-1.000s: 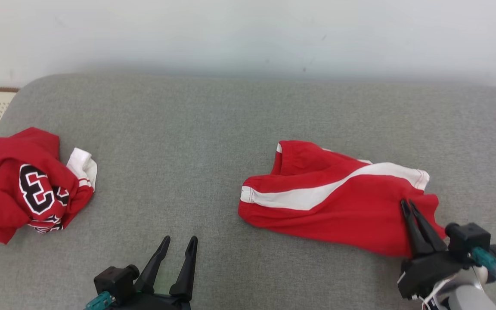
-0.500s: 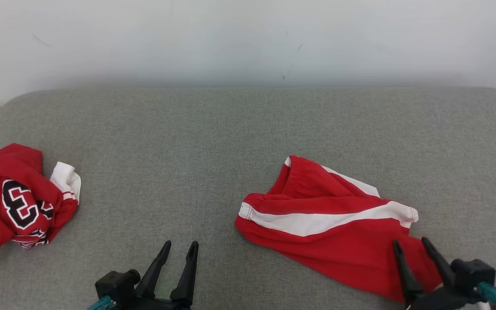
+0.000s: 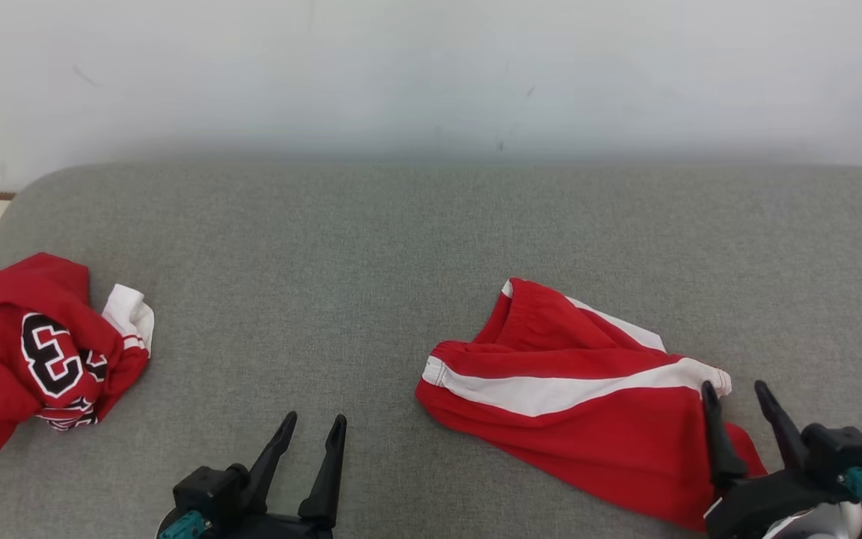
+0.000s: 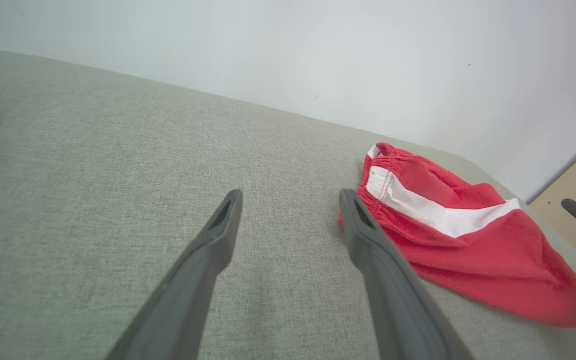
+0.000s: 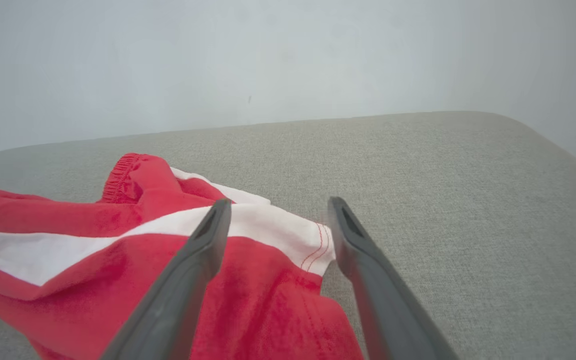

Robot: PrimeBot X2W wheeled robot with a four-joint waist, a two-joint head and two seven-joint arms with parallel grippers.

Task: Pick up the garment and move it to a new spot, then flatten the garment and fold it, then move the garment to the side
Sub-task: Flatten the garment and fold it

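Head view: your red shorts (image 3: 588,434) lie crumpled on the grey cushion (image 3: 371,254), right of centre.
Your right gripper (image 3: 734,386) stands spread at their white-striped end, grasping nothing; your left gripper (image 3: 315,419) hangs spread too, well apart.

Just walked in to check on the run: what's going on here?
A two-armed robot is working on red shorts with a white stripe, lying bunched on a grey cushion. Its right claw is open over the shorts' hem corner, gripping nothing. The left claw is open above bare cushion. A crumpled red jersey lies at the left, untouched.
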